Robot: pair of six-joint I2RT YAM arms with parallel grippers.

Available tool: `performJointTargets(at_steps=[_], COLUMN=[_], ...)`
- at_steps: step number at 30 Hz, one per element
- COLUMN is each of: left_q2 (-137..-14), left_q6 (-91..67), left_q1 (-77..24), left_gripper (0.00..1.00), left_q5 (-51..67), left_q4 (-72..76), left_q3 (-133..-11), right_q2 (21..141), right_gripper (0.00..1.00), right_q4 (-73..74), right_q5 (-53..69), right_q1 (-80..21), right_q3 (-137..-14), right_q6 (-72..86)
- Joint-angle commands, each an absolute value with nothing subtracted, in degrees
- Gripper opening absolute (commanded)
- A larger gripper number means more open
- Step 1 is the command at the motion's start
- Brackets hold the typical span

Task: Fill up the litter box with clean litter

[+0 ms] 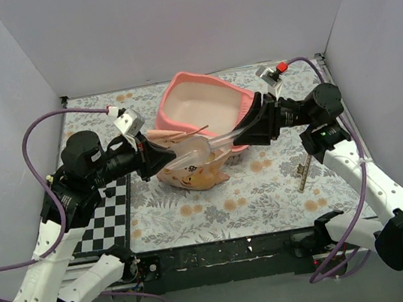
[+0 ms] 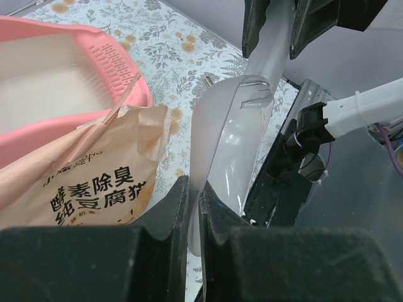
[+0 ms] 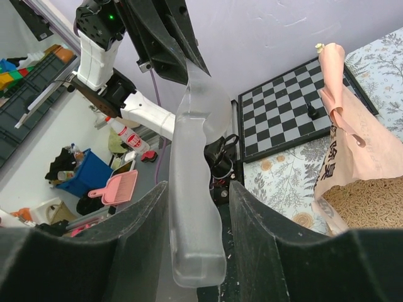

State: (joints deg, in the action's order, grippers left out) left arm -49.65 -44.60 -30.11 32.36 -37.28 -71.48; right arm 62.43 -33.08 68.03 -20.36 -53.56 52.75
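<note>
The pink litter box [image 1: 177, 92] stands at the back centre, its cream inner base bare; it also shows in the left wrist view [image 2: 129, 69]. An orange-tan printed bag [image 1: 190, 174] lies open in front of it. Tan litter granules [image 3: 371, 204] show inside the bag's mouth. A translucent plastic scoop [image 1: 219, 142] hangs between both arms above the bag. My left gripper [image 1: 166, 156] [image 2: 194, 189] is shut on the scoop's thin bowl edge [image 2: 233, 138]. My right gripper [image 1: 254, 124] [image 3: 198, 185] is open around the scoop's handle [image 3: 195, 157], with a gap on one side.
A black-and-white chequerboard [image 1: 108, 210] [image 3: 296, 107] lies at the left on the floral mat. A thin brown comb-like stick [image 1: 302, 174] lies at the right. White walls close in the back and both sides.
</note>
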Motion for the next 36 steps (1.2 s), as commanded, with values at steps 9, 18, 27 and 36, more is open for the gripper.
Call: performJointTargets(at_steps=[9, 18, 27, 36], left_q2=[-48.3, -48.2, -47.8, -47.4], left_q6=[-44.5, -45.0, -45.1, -45.6], left_q1=[-30.1, -30.1, -30.1, -30.1], left_gripper=[0.00, 0.00, 0.00, 0.00], left_q5=[31.6, 31.6, 29.3, 28.2], left_q4=[-36.4, -36.1, -35.2, -33.8], left_q3=[-71.5, -70.5, -70.4, -69.3], right_q2=[63.5, 63.0, 63.5, 63.6], right_gripper=[0.45, 0.46, 0.41, 0.01], right_q4=[-34.2, -35.4, -38.1, -37.5], right_q5=[64.9, 62.8, 63.2, 62.5], right_q1=[-22.2, -22.2, -22.3, -22.6], right_q3=[-56.3, -55.9, -55.3, -54.3], right_q6=[51.4, 51.3, 53.6, 53.4])
